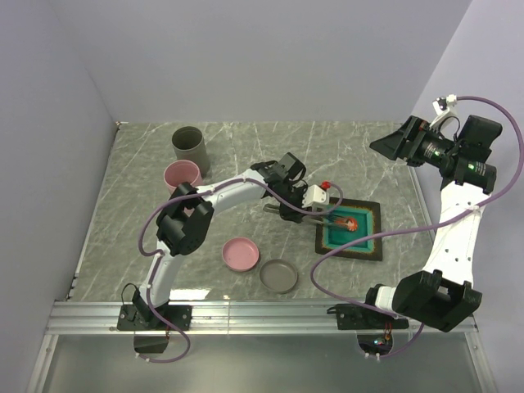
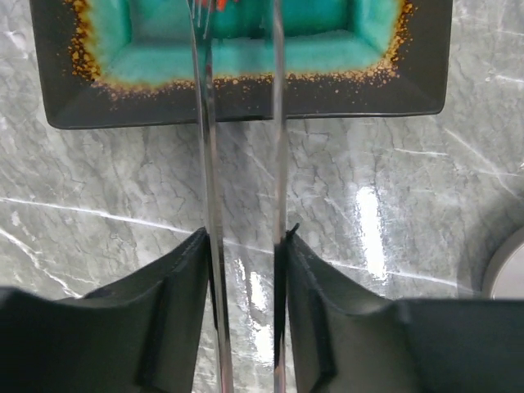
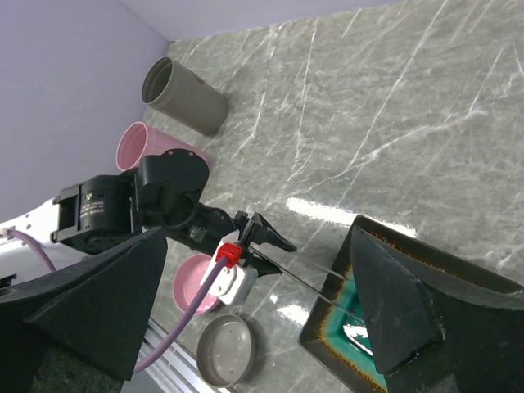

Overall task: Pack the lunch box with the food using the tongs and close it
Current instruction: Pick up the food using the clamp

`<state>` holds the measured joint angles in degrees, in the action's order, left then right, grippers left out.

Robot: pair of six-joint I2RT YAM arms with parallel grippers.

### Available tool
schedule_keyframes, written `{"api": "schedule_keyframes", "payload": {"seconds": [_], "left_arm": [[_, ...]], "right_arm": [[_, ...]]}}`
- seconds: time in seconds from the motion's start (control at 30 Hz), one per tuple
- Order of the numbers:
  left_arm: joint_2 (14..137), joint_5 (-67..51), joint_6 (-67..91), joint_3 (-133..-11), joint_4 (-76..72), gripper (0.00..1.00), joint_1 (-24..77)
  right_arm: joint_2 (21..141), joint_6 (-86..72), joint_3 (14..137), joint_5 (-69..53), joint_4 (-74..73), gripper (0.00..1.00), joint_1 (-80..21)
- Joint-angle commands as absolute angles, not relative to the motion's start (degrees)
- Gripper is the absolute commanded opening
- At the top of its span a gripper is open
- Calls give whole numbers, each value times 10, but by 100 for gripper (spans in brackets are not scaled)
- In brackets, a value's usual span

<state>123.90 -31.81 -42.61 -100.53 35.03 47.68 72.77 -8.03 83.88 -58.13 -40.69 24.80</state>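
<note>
While we are gripping the tongs [image 2: 206,164] in our left gripper [image 2: 244,246], their long axis is running straight out from between the fingers, away from the wrist and toward the dark-rimmed teal plate [image 2: 368,98]. From the left wrist, the two slim arms are lying nearly parallel with a narrow gap between them, each one pressing against the inner face of a finger [image 2: 176,303], and they are crossing the plate's near rim so that the tips are reaching over the teal middle, close to the orange-red piece of food [image 2: 214,4] at the top edge of that view. We cannot tell whether the tips are touching it. From above, the tongs [image 1: 315,216] are pointing to the right and slightly toward the near edge, from the left gripper [image 1: 282,209] at the table's centre to the plate [image 1: 372,250], where the orange-red piece [image 1: 348,223] is lying. Our left gripper is partly closed, clamping the tongs and nothing else. Our right gripper [image 1: 397,141] is hanging high at the right, well apart from the plate, with its jaws standing wide and holding nothing. A grey lid [image 1: 279,276] is lying near the plate, on the near side.
</note>
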Motion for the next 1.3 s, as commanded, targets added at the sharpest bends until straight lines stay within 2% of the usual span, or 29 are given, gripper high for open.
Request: {"api": "schedule_keyframes", "payload": {"seconds": [0.0,0.13,0.57,0.93,1.27], "left_arm": [[1205,-316,-429,-1009,345,44,479],[1195,-315,-418,-1005,330,35,483],[1154,-317,-368,-1023,341,19,484],[1113,-330,-341,-1021,352,14,470],[1042,-365,-352,-1021,399,12,390]], "right_arm": [[714,-76,837,-587,-389,100,253],[713,-74,839,-584,-394,100,253],[706,-76,838,-584,-393,100,253],[702,-75,841,-584,-395,100,252],[707,-78,845,-589,-395,100,254]]}}
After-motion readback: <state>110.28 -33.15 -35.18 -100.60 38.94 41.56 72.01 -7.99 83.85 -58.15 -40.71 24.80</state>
